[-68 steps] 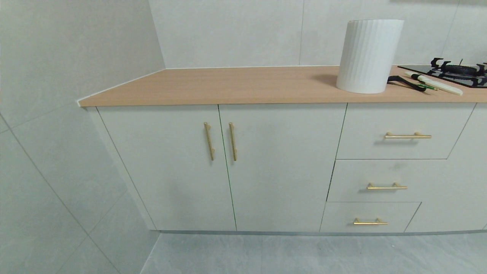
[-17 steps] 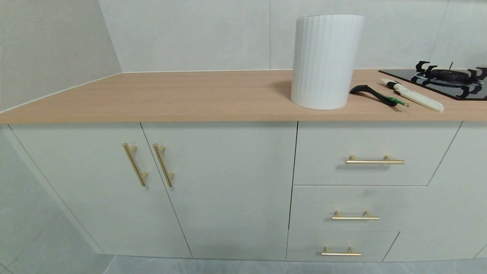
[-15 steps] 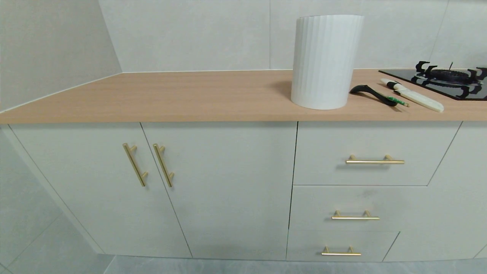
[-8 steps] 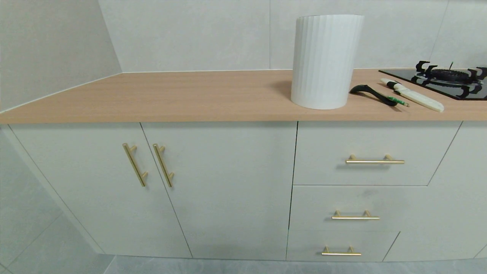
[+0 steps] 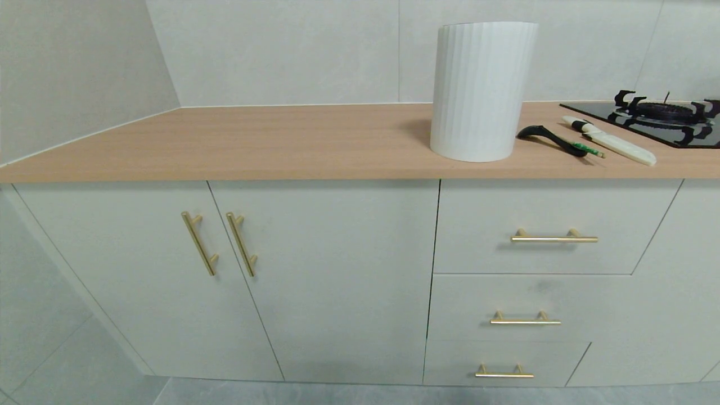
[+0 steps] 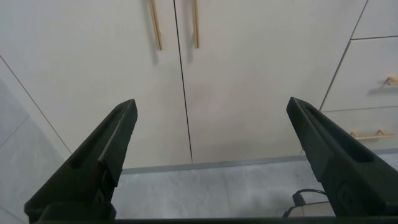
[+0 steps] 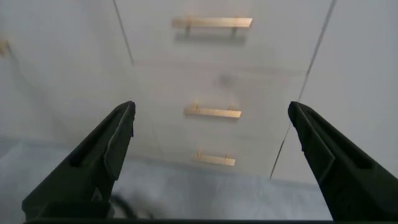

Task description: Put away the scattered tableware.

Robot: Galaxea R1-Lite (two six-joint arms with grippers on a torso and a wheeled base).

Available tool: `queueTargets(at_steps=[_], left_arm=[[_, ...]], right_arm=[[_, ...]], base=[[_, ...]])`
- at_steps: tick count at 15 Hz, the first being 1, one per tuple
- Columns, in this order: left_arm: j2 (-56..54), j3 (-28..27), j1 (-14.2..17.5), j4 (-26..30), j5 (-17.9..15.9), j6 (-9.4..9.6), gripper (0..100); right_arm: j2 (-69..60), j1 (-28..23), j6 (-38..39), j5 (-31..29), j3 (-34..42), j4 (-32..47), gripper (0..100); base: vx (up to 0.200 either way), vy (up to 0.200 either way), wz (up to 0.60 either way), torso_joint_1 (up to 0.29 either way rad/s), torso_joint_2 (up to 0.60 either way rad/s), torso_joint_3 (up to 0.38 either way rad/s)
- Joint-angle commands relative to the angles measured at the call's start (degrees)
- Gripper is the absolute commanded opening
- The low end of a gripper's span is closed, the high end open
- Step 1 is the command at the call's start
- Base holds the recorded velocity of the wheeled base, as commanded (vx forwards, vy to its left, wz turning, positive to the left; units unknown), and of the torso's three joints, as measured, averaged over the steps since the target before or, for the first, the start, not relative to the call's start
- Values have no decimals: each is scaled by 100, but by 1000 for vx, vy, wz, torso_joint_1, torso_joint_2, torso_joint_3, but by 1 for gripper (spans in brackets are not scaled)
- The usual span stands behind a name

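A tall white ribbed container (image 5: 478,90) stands on the wooden countertop (image 5: 253,140). Just right of it lie a black-handled utensil (image 5: 548,138), a thin green-tipped stick (image 5: 590,149) and a white knife (image 5: 613,140). My left gripper (image 6: 211,109) is open and low in front of the double cabinet doors (image 6: 180,81), nothing between its fingers. My right gripper (image 7: 211,112) is open too, facing the drawer fronts (image 7: 214,68) with their gold handles.
A black gas hob (image 5: 664,115) sits at the far right of the counter. Below are two doors with vertical gold handles (image 5: 219,243) and three drawers (image 5: 554,238). Tiled walls close the left and back; grey floor (image 5: 337,394) lies below.
The head view shifted right and closer since the oldest frame, so the camera moved. Over the last second nothing has changed in that view, but my right gripper is moving.
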Motion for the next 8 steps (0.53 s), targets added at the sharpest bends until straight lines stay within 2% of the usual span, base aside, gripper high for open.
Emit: queueTargets(at_steps=[1, 8], left_arm=[[0, 1, 1, 0, 1, 1, 100], [0, 1, 1, 0, 1, 1, 100]], right_arm=[[1555, 250, -104, 30, -245, -22, 100], [4280, 303, -376, -31, -764, -620, 100]], base=[[0, 0, 0, 0, 0, 0], [0, 0, 0, 0, 0, 0]])
